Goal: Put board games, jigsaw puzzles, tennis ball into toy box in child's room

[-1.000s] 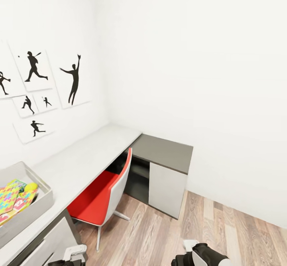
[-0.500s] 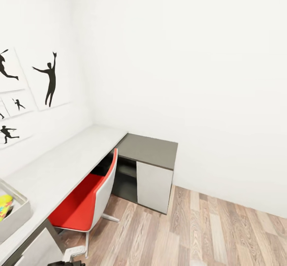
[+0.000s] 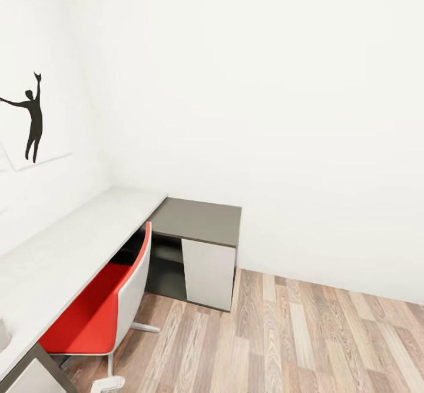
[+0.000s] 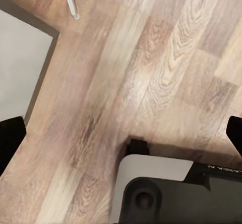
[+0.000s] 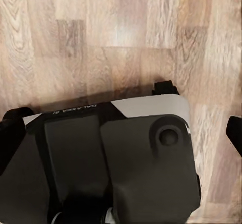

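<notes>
The long light-grey table point(image 3: 70, 245) of the child's room runs along the left wall. Only a corner of the toy box shows at the head view's left edge; the board games, jigsaw puzzles, tennis ball and bed are out of view. My left gripper point(image 4: 121, 133) is open over the wood floor, its dark fingertips point(image 4: 10, 138) far apart with nothing between them. My right gripper point(image 5: 121, 133) is open too, hanging above my own dark and white base point(image 5: 126, 153). A white piece of my left arm point(image 3: 108, 383) pokes in at the head view's lower edge.
A red-seated white chair point(image 3: 100, 310) is tucked under the table. At the table's far end a dark grey cabinet point(image 3: 200, 245) with a white door fills the corner. Wood-plank floor point(image 3: 306, 340) spreads to the right. A silhouette poster point(image 3: 32, 119) hangs on the left wall.
The head view has swung to the right, so the toy box has slid almost out at the left, its colourful toys gone from view. The dark right arm parts at the bottom edge have left the picture.
</notes>
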Tool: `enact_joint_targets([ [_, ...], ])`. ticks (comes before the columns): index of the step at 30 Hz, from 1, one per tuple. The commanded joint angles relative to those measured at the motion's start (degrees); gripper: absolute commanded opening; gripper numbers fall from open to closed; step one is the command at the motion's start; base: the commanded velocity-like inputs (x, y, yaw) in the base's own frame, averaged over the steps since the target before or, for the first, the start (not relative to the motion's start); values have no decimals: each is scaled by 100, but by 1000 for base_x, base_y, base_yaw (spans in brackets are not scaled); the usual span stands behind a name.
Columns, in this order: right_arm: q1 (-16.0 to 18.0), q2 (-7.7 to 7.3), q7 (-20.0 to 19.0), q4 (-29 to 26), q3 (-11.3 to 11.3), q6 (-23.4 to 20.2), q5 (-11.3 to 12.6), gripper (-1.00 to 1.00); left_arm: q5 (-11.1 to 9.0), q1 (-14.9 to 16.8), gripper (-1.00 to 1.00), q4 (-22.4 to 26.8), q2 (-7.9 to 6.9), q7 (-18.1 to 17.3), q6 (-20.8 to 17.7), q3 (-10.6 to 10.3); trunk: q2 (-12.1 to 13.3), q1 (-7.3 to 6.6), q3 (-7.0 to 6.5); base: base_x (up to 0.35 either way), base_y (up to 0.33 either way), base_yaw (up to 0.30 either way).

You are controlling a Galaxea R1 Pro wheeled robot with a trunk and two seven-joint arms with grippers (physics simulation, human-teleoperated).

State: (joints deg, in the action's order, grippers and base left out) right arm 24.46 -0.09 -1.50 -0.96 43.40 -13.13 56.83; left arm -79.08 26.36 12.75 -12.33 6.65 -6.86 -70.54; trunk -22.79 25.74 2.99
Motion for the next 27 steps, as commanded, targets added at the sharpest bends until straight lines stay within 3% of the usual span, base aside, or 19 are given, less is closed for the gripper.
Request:
enact_joint_targets([
  [1,-68,-10,148,-1,46,43,91,100,98,-10,100,26,-11,51,-6,-49,-13,4,16,0,0,-258],
  [4,-225,-63,434,-1,46,189,152,100,464,-44,100,25,-4,54,138,-75,-13,4,26,0,0,-258],
  [8,-375,-99,570,-1,46,304,178,100,727,-127,100,20,1,55,374,-87,-13,4,39,0,0,-258],
  [27,-1045,-114,671,-1,51,713,171,100,832,-686,100,17,-3,63,475,-91,-13,4,108,0,0,-258],
])
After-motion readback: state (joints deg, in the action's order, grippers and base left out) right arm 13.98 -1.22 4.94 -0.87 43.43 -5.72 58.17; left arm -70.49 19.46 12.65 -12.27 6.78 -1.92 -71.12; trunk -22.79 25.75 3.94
